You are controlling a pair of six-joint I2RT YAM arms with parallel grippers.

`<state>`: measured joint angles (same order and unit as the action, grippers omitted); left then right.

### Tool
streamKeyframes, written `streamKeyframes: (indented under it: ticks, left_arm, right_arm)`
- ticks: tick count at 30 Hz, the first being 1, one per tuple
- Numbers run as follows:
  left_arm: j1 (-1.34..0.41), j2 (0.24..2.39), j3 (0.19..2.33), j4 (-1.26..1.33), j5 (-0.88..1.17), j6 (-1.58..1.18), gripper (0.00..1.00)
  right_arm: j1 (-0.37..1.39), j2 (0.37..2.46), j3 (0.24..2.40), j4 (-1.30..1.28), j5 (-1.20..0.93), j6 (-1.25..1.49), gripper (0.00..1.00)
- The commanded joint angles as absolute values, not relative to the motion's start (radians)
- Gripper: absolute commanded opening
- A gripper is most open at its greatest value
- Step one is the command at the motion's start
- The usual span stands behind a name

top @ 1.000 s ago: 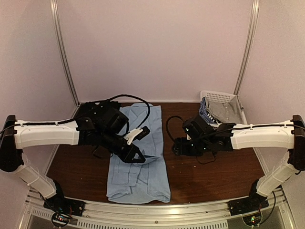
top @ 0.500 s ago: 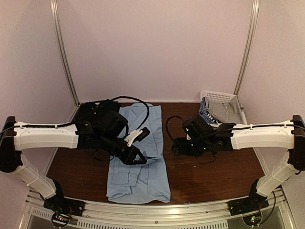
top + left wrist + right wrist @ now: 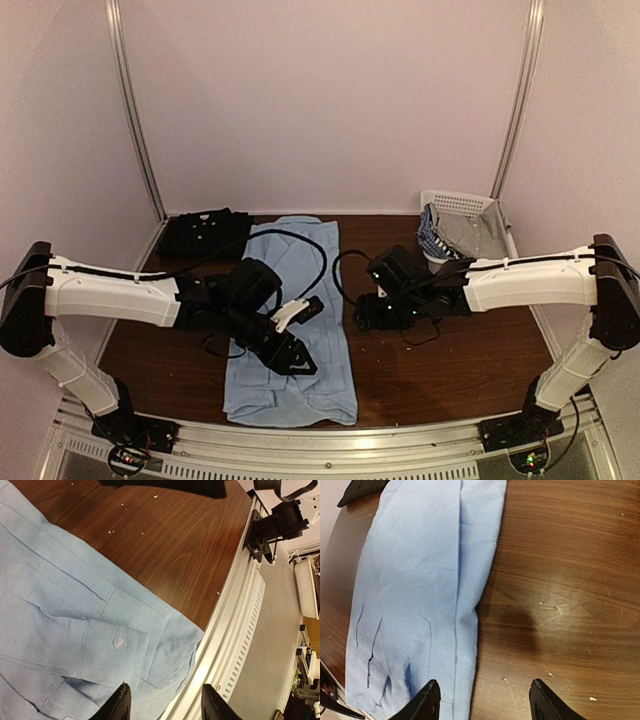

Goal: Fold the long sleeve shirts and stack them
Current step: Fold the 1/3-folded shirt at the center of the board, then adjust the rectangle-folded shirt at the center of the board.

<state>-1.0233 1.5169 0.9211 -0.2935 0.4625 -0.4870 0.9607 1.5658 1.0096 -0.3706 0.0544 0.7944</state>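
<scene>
The light blue long sleeve shirt (image 3: 290, 300) lies folded into a long strip down the middle of the table, and its hem reaches the near edge. The black shirt (image 3: 205, 233) sits folded at the back left. My left gripper (image 3: 298, 360) hovers over the blue shirt's near end. In the left wrist view it (image 3: 165, 707) is open above a buttoned cuff (image 3: 120, 642) and the front rail, holding nothing. My right gripper (image 3: 361, 314) is beside the shirt's right edge. It (image 3: 485, 702) is open and straddles that edge of the blue shirt (image 3: 420, 580), empty.
A white lattice basket (image 3: 462, 204) at the back right holds a heap of other clothes (image 3: 455, 235). The metal rail (image 3: 235, 630) runs along the table's near edge. Bare brown wood (image 3: 570, 580) shows to the right of the blue shirt.
My left gripper has moved toward the near edge over the blue shirt and has opened. My right arm has shifted left, closer to the shirt's right edge.
</scene>
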Motion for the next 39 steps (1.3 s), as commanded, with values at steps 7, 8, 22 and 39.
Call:
streamKeyframes:
  ticks: [7,8,22,39]
  left_arm:
    - [-0.957,1.407,0.923,-0.365,0.219,-0.566,0.51]
    - [-0.931,1.398,0.914,-0.368,0.201,-0.581,0.5]
    - [-0.619,1.475,0.904,-0.333,0.247,-0.583,0.49]
    - [-0.563,1.77,1.234,-0.361,0.154,-0.576,0.34]
  right_arm:
    - [0.983,1.766,1.213,-0.278,-0.053,0.719,0.42]
    - [0.983,1.788,1.226,-0.267,-0.066,0.717,0.4]
    - [0.889,1.979,1.201,-0.154,-0.132,0.725,0.33]
    - [0.805,1.839,1.234,-0.233,-0.127,0.581,0.41]
